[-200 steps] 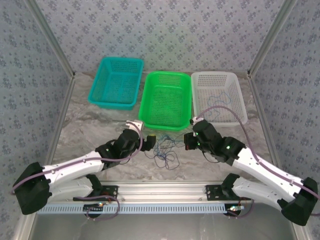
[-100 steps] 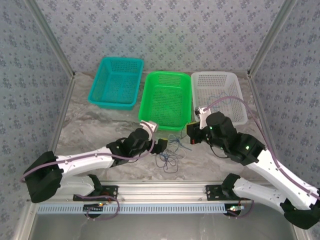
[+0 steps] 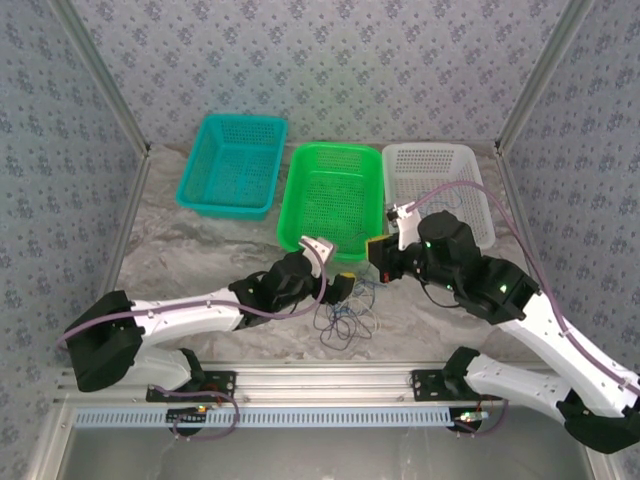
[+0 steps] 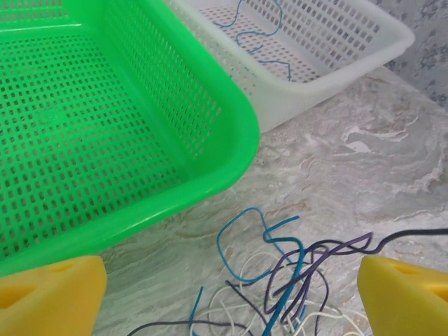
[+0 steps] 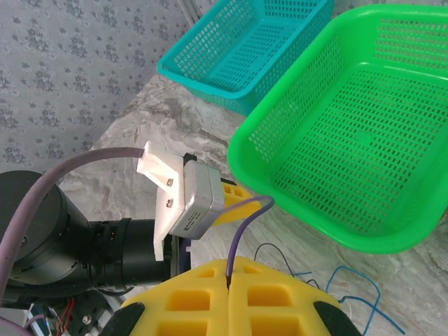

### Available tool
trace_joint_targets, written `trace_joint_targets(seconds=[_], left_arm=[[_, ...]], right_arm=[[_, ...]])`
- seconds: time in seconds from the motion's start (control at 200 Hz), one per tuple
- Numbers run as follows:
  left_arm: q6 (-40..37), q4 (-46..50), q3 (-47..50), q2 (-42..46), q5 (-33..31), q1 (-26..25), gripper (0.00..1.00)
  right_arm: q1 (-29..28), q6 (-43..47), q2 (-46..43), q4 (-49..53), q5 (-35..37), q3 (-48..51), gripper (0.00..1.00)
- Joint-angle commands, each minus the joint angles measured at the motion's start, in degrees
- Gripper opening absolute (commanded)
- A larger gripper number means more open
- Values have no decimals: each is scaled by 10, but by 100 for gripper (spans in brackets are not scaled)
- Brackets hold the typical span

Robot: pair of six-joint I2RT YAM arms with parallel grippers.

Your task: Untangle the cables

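A tangle of thin blue, purple and whitish cables (image 3: 348, 312) lies on the marble table in front of the green basket (image 3: 300, 215). My left gripper (image 3: 340, 287) is open at the tangle's left edge. In the left wrist view its yellow fingertips (image 4: 52, 294) stand far apart, with the blue loop (image 4: 241, 241), the purple strands (image 4: 329, 252) and whitish wires low between them, untouched. My right gripper (image 3: 377, 262) hangs above the tangle's right side. Its yellow fingers (image 5: 196, 297) are shut on a purple cable (image 5: 241, 227) that arches up from them.
A teal basket (image 3: 200, 190), the green basket and a white basket (image 3: 480, 200) stand in a row at the back. One thin blue cable (image 4: 259, 35) lies inside the white basket. The left wrist's camera block (image 5: 189, 199) is close in front of my right gripper.
The left arm has reached right and forward, bringing its open gripper up to the tangle. The right gripper has lifted up and back, still shut on the purple cable.
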State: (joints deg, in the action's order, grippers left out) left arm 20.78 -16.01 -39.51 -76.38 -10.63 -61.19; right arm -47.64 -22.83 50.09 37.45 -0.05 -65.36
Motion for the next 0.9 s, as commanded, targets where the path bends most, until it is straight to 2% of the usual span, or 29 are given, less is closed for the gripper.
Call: trace_joint_targets(seconds=[0.0,0.215,0.375,0.69,0.75,0.894], left_arm=[[-7,-47,-16,-13,19,-4,92],[4,-93,-12,-35,57,-6,92],[1,-124,-11,-45,50,-11,92],[-30,-129,-70,-96,-47,-34,92],[-38,-114,-91,-114,-49,-35,89],[-31,-53,-134,-161,-50,-35,73]], right_arm=[[4,-6,-23,-41,-7,20,0],[4,-24,-39,-124,1,62,0],[4,-43,-31,-165,-21,69,0],[-1,-70,-21,-206,-77,57,0],[-5,-70,-22,-201,-77,51,0],[-10,-65,-33,-198,-75,33,0]])
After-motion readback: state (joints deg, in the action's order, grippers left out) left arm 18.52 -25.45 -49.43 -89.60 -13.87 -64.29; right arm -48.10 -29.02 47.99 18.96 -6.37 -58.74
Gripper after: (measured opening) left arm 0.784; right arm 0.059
